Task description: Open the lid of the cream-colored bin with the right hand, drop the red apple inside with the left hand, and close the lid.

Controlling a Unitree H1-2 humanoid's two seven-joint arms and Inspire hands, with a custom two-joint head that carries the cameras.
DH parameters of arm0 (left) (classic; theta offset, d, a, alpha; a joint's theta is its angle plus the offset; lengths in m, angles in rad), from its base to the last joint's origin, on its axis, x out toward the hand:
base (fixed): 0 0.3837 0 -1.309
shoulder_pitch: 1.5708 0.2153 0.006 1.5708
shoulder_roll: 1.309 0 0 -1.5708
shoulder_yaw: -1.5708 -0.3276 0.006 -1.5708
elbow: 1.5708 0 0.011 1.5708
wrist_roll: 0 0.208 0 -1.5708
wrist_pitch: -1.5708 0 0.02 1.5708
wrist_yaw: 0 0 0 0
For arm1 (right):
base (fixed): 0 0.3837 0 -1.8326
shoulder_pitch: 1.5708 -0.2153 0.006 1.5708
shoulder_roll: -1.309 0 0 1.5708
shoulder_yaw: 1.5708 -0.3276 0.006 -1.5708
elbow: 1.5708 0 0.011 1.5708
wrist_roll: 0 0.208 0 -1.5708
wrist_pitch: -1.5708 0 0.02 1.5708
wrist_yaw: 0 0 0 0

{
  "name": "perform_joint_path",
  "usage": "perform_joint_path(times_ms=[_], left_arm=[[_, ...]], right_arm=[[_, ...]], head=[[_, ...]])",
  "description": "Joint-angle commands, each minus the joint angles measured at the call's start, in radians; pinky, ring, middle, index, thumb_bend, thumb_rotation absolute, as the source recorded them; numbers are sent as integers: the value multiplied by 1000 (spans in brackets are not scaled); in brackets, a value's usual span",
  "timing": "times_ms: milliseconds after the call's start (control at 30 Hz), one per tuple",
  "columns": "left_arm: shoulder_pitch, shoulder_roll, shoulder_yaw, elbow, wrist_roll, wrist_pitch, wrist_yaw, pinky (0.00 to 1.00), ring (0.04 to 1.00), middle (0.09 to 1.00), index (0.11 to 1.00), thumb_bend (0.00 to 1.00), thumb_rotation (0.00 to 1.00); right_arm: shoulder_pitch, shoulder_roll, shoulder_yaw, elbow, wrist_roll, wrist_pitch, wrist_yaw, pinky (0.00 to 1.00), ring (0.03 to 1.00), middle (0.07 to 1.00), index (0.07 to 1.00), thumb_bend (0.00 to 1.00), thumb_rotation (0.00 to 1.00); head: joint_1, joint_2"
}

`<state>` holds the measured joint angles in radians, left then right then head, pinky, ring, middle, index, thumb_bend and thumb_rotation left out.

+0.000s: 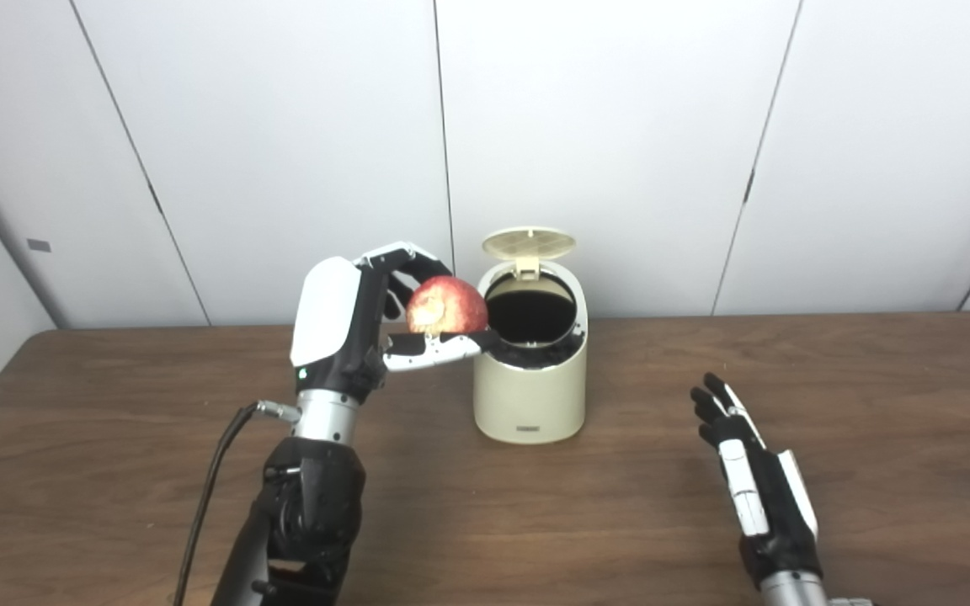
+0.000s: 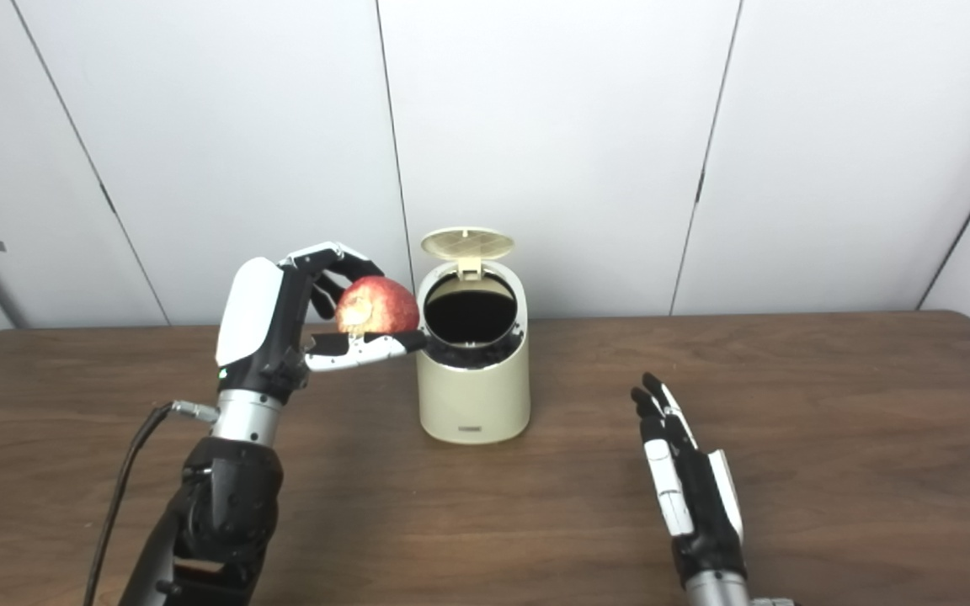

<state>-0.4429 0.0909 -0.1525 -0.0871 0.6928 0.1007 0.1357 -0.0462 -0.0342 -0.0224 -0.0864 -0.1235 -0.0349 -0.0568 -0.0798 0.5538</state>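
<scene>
The cream-colored bin (image 1: 529, 396) stands upright on the table, its round lid (image 1: 529, 243) flipped up at the back and the dark inside showing. My left hand (image 1: 350, 324) is raised beside the bin's left rim and is shut on the red apple (image 1: 446, 306), which hangs level with the opening, just left of it. One finger reaches under the apple toward the rim. My right hand (image 1: 750, 471) rests low over the table to the right of the bin, open, fingers straight, holding nothing.
The brown wooden table (image 1: 114, 471) runs across the view, with white wall panels (image 1: 283, 151) behind it. A black cable (image 1: 215, 480) trails from my left wrist down to the bottom edge.
</scene>
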Motion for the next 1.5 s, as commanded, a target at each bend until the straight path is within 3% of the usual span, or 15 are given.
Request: perform_joint_path(times_ms=[0,267,600,1100,1467], left_arm=[[-69,-12,-2,6,2,-32,36,358,417,548,490,473,0],[-114,-43,-27,101,8,-86,85,338,400,516,507,473,0],[-152,-49,-45,192,18,-103,108,341,407,559,489,470,0],[-189,-48,-89,266,34,-125,154,340,406,558,499,469,0],[-209,-62,-102,277,35,-112,151,366,406,555,497,471,0]], right_arm=[[-35,2,-1,-15,3,-24,-6,919,927,907,932,605,1000],[-39,3,0,0,8,-32,-7,923,927,910,937,596,1000],[-42,11,3,-12,4,-13,-9,938,930,910,941,590,1000],[-46,14,8,-13,-21,0,-20,919,922,902,939,629,1000],[-48,13,17,-7,-36,-1,-28,933,921,897,940,636,1000]], head=[[0,0],[9,-1],[4,4],[4,6],[2,1]])
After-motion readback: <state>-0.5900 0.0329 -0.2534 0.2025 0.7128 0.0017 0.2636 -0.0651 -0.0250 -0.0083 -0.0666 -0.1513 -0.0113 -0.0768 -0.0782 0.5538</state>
